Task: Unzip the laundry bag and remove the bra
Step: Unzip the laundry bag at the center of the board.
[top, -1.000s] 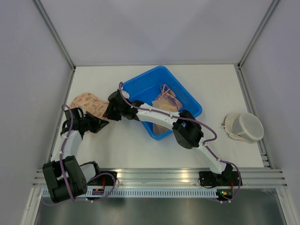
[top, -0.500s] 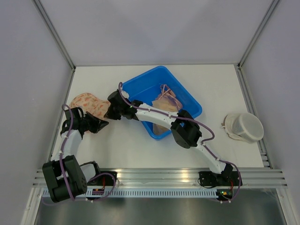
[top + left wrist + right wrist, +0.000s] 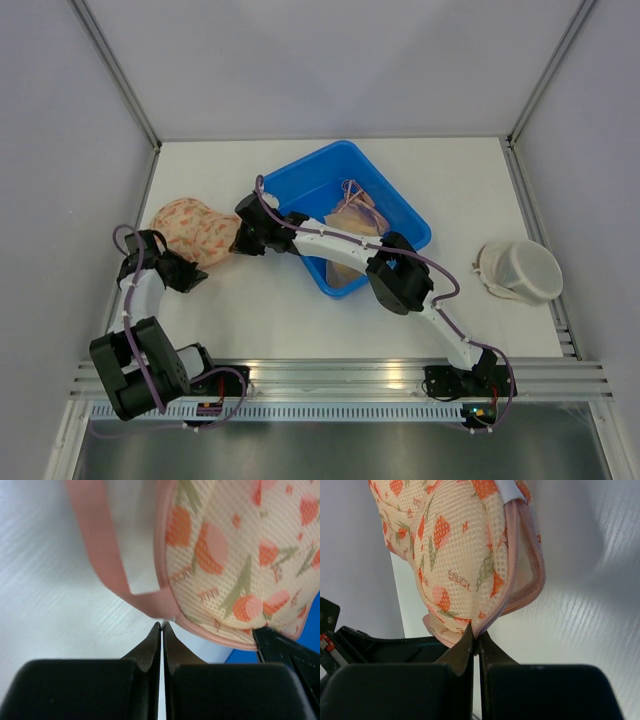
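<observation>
The laundry bag point(image 3: 193, 229) is cream mesh with an orange floral print and pink trim, lying left of the blue bin. My left gripper point(image 3: 198, 276) sits at its near edge. In the left wrist view the left gripper point(image 3: 162, 625) is shut on the pink trim where the pink strap point(image 3: 102, 550) meets the bag point(image 3: 235, 555). My right gripper point(image 3: 238, 240) is shut on the bag's right edge. In the right wrist view the right gripper point(image 3: 476, 639) pinches the zipper seam of the bag point(image 3: 455, 550). The bra is hidden.
A blue bin point(image 3: 404, 203) at the table's middle holds beige garments point(image 3: 350, 222). A white round mesh bag point(image 3: 520, 270) lies at the right. My right arm stretches across the bin's near corner. Grey walls enclose the table.
My left arm has drawn back to the left and toward the near edge, still pinching at the bag's edge. More of the bag now shows. The right gripper has barely moved.
</observation>
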Available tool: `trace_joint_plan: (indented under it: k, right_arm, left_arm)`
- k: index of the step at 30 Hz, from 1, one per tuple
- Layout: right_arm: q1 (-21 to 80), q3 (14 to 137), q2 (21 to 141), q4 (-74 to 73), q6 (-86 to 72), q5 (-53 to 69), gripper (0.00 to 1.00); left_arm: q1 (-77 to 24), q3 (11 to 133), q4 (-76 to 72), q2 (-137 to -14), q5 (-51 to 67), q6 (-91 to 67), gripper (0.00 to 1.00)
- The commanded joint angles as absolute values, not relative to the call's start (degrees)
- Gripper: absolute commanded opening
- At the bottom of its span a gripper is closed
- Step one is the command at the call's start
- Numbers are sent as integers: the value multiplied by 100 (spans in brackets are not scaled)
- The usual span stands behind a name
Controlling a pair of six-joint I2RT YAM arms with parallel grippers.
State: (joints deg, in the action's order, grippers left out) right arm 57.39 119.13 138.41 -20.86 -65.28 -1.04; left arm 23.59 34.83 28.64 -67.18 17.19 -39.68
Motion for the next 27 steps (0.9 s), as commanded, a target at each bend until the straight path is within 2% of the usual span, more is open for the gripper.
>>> trace_joint_plan:
  k: [1,11,14,15,17,18,19,23,27]
  right_arm:
    - [5616,11918,13342,-2153,-6153,-62,0]
    - [5537,12804,14000,-2276,-6038,360,3]
    - [5485,12884,14185,-2171,-6108,439,11]
    - [5450,12902,14246,-2171,-6117,457,22]
    - [5397,12946,14265,-2250,-6117,457,33]
    - [5388,12929,14221,-2267,-6108,448,42]
    - [5379,12903,14186,-2311,-6074,431,45]
    - [5379,12509,13791,-2233,-6038,308,56]
    - [5396,12279,13553,-2109,-6196,440,59]
  left_arm:
    - [2636,3893,2988,-6838,1196,-3665,2]
    - [2479,3569,2944,-6434,1467,-3665,2]
    - [2294,3289,2734,-6144,1809,-3849,2]
    - [2250,3209,2646,-6074,1889,-3928,2]
    - [2180,3016,2365,-5959,2222,-4121,2]
    - [2145,2962,2251,-5950,2311,-4183,2]
    - [2136,2927,2137,-5950,2364,-4227,2]
    - [2074,2865,1873,-6020,2513,-4324,2]
    - [1987,2839,1504,-6143,2821,-4351,2]
